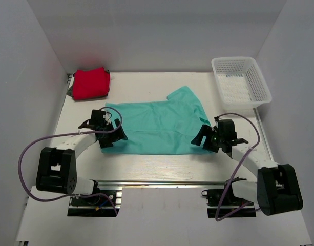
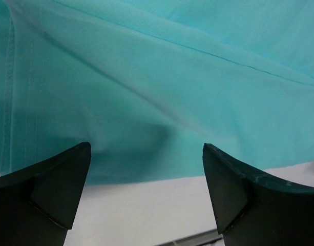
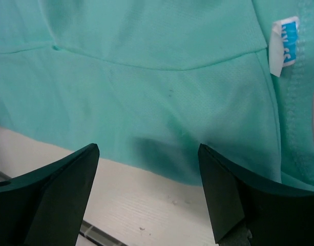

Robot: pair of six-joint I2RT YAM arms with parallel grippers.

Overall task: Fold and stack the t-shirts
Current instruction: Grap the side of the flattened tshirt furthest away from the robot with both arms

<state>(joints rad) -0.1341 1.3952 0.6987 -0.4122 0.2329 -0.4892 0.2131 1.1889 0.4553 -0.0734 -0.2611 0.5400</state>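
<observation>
Left hand (image 2: 146, 148) is hovering spread wide, nothing pinched, with the teal shirt (image 1: 157, 125) lying flat just ahead of its fingertips. Over on the other side, the right hand (image 3: 148, 148) is gaping too, at that shirt's near edge. Well beyond the left one, the red shirt (image 1: 90, 83) is sitting folded on the surface (image 1: 162, 166).

You are looking at a white basket (image 1: 241, 82) with lots of little holes. It is sitting upright in the far right corner of the bench (image 1: 146, 166), close to the right wall (image 1: 295, 61). The bench is showing pale wood with thin lines running across it. A shiny metal rail (image 1: 162, 183) is running along its near edge. Plain white walls are standing around the bench on the left, back and right.
</observation>
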